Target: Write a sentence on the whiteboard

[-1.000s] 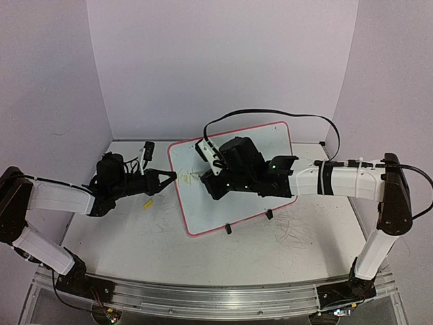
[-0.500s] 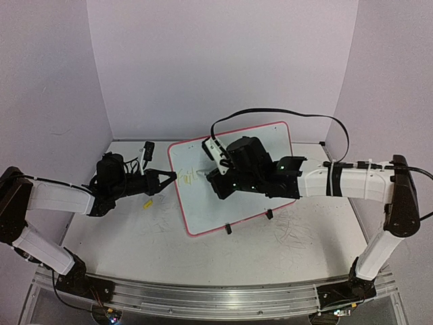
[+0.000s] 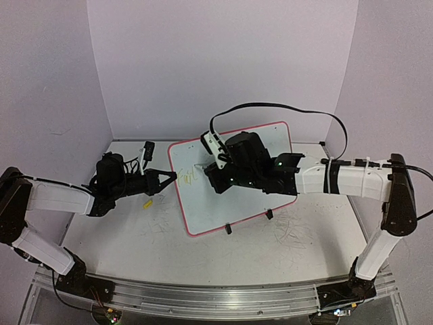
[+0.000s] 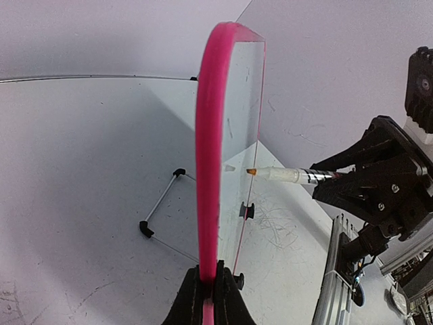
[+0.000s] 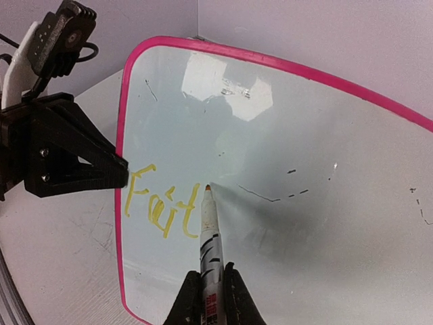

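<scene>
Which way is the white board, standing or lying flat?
Standing up: the glossy pink-rimmed whiteboard stands on black clip feet, the left gripper pinching its rim.

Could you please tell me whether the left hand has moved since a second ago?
No. The left hand stays shut on the left rim of the whiteboard, at the same spot relative to the back edge of the table.

Whiteboard (image 3: pixel 203 206): glossy white, pink-red rim, rounded corners, propped on edge, leaning back on 2 black clip feet (image 3: pixel 228 229). Sentence (image 5: pixel 162 206): just 4 thin yellow letters, approx. "Fait", near board's left edge.
</scene>
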`<action>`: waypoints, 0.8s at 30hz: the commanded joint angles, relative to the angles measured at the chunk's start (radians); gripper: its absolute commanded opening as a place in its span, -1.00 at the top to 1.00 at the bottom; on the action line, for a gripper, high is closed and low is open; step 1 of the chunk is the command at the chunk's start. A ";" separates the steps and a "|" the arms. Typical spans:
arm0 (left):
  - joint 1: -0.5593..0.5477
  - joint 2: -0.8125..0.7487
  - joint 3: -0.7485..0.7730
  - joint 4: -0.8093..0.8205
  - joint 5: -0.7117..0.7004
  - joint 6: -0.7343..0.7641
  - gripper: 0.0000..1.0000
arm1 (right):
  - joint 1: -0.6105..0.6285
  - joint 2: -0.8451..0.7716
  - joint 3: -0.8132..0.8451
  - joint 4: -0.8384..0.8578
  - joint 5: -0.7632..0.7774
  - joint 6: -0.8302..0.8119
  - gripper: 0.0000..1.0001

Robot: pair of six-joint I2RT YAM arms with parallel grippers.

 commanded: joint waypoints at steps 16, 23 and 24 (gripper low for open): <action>-0.001 -0.029 0.022 0.029 0.024 0.014 1.00 | -0.003 0.023 0.025 -0.022 0.049 0.013 1.00; -0.001 -0.029 0.022 0.029 0.025 0.015 1.00 | -0.002 0.004 -0.007 -0.028 0.053 0.024 1.00; -0.001 -0.029 0.021 0.029 0.024 0.015 1.00 | -0.002 0.003 -0.011 -0.029 0.051 0.025 1.00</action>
